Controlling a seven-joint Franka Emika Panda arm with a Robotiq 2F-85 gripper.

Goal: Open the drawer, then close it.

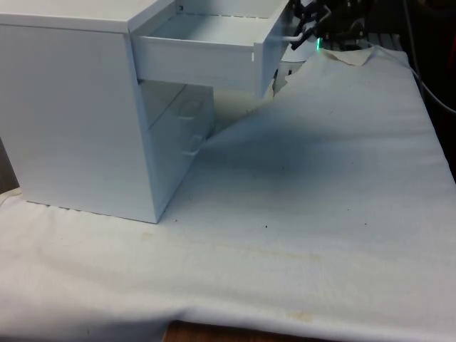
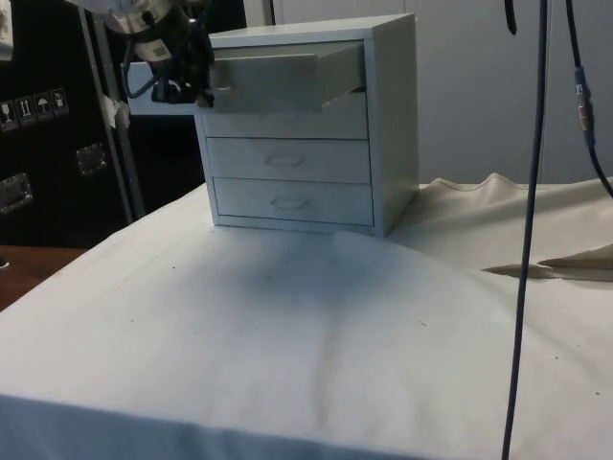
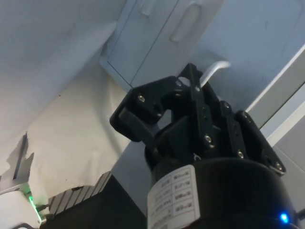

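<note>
End effector (image 2: 196, 88) clamped on top drawer's (image 1: 206, 44) handle (image 3: 213, 72), drawer pulled out, handle mostly hidden by fingers.

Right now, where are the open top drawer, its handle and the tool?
top drawer (image 1: 206, 39): front view, its inside floor.
handle (image 3: 215, 69): wrist view, its curved bar.
tool (image 2: 187, 81): side view, at the drawer front.

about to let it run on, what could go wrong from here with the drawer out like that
The top drawer is pulled far out of the chest, so a further pull might bring it off its runners. The gripper sits at the handle; pushing off-centre could jam the drawer or shove the chest across the cloth.
</note>
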